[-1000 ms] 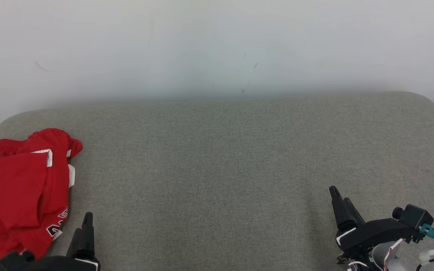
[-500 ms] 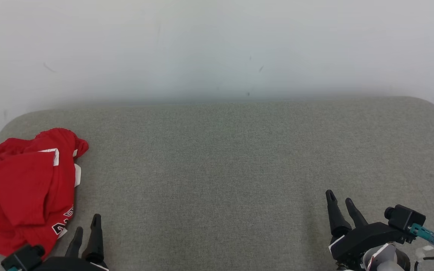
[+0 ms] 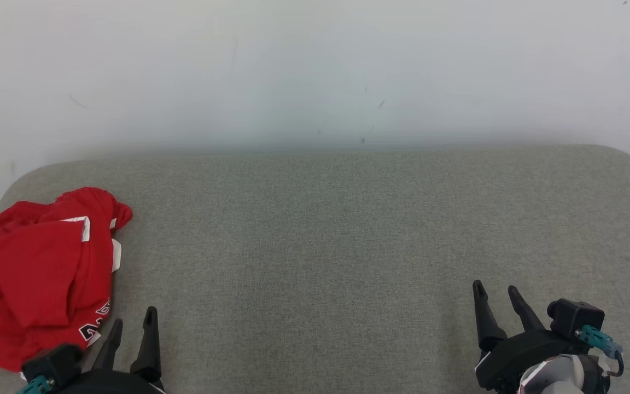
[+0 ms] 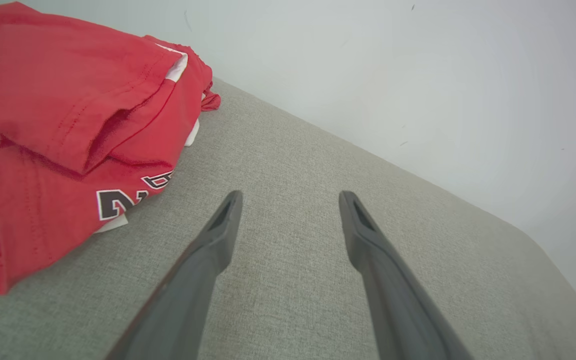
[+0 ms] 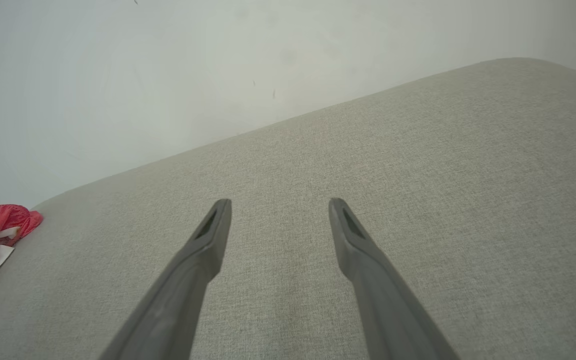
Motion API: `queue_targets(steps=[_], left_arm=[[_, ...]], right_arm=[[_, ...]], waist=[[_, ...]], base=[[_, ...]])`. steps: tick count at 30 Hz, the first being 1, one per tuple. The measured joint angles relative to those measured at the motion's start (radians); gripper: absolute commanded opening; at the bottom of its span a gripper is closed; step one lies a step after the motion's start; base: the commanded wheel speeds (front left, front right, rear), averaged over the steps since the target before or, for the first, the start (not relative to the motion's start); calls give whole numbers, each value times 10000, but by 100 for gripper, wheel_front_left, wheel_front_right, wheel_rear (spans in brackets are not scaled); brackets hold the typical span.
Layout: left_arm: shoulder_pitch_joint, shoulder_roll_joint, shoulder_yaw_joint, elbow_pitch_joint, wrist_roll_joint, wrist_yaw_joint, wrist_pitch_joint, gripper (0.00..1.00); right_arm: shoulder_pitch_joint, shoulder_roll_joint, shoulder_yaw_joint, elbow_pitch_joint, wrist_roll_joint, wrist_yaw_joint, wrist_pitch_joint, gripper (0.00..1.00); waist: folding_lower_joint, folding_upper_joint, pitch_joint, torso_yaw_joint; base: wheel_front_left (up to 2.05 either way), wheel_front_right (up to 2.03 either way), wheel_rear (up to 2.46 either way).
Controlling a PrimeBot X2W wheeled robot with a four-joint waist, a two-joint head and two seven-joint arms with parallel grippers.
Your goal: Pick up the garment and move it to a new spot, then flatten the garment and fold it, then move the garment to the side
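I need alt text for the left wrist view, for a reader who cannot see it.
A crumpled red garment with white trim and dark lettering lies at the upper left on a grey cushion. The left pincer, open, points over bare cushion beside it without touching the garment; a pale wall stands behind.

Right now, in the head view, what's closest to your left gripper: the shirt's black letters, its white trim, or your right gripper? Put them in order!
From the left gripper:
1. The black letters, just to its left.
2. The white trim, farther back on the red shirt.
3. The right gripper, far off on the right side.
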Motion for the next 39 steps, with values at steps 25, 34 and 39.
queue_targets(steps=[25, 34, 39], left_arm=[[-410, 293, -756, 121, 1923, 502, -270, 100], [-632, 242, -913, 94, 1906, 502, 67, 100], [-819, 207, -1032, 81, 1914, 502, 242, 100]], right_arm=[[10, 138, -293, -157, -3168, -500, -255, 100], [214, 242, -846, -247, -3168, -502, 4, 100], [305, 270, -959, -318, -3172, -502, 104, 100]], waist=[[0, 0, 55, -76], [0, 0, 85, 204], [0, 0, 88, 414]], base=[[0, 0, 0], [0, 0, 0], [0, 0, 0]])
